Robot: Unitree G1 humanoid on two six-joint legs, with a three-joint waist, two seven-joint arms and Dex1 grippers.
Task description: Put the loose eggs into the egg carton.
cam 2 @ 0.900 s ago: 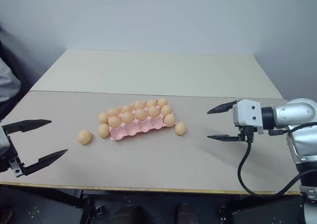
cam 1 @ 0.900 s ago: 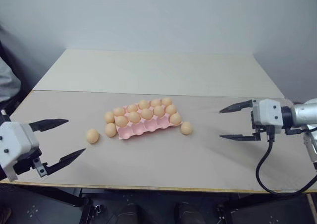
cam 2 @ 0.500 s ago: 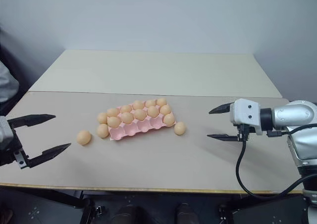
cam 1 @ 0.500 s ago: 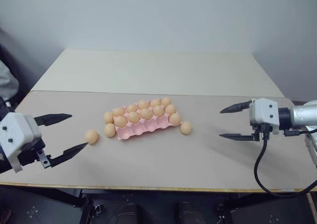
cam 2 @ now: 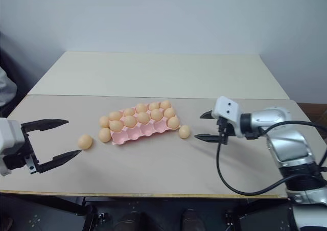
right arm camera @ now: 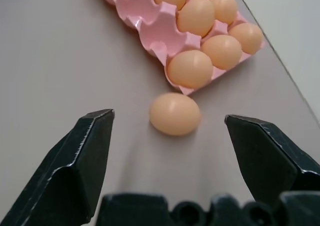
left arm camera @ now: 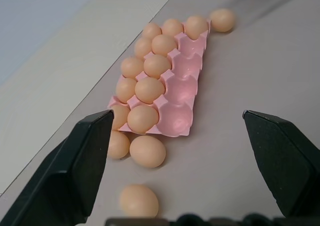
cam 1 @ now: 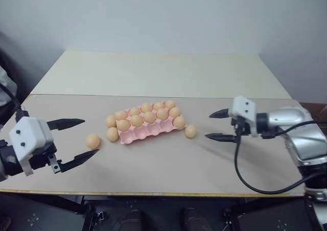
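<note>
Two-toned beige table (cam 1: 168, 72), grey wall (cam 1: 163, 16)

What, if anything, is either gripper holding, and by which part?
Nothing. The left gripper and the right gripper are both open and empty; the nearest egg lies untouched.

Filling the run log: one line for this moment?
left pincer: open, near loose egg | right pincer: open, facing egg beside egg carton

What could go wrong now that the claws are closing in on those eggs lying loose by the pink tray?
The egg in front of the open right gripper is round and lies on bare table, so a slightly off nudge from a finger could roll it away. It also lies right beside the egg carton, so a finger might bump the carton and shake its eggs. On the other side, the open left gripper faces three loose eggs; two lie against each other, so grabbing one may push its neighbour.
</note>
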